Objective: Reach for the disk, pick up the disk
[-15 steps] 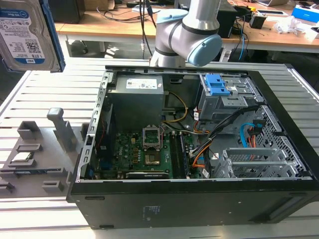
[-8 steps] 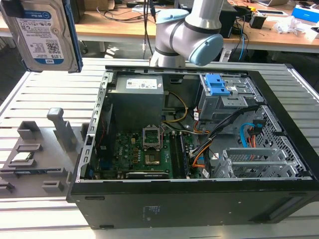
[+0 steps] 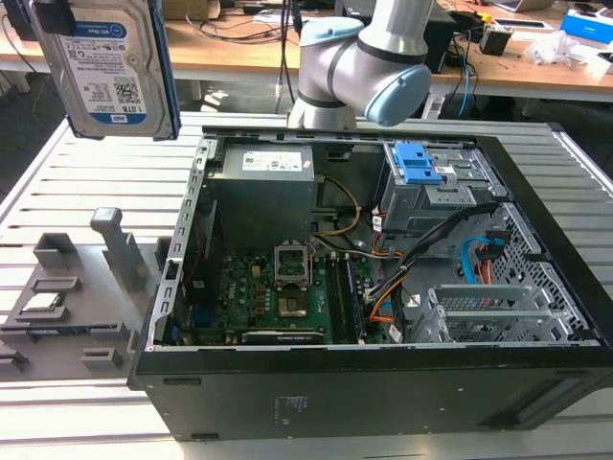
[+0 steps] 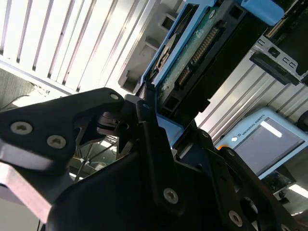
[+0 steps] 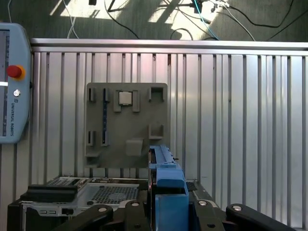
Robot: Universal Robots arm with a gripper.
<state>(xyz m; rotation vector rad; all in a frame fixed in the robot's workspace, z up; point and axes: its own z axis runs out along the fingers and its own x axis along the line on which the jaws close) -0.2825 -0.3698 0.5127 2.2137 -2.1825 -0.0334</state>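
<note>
High above the slatted table [image 3: 77, 182], claw [image 5: 166, 211] tight on the disk [image 3: 113, 67].

I am clamping the disk [image 5: 166, 185] edge-on between my jaws, its blue frame running straight out ahead of them. Beyond the disk's far end, a grey fixture plate [image 5: 142, 120] is lying on the slatted table [image 5: 231, 110], carrying a small square chip [image 5: 126, 97]. A teach pendant [image 5: 12, 82] is sitting well off to one side.

One disk [image 3: 113, 67], one computer case [image 3: 383, 393], one tray [image 3: 91, 305].
</note>
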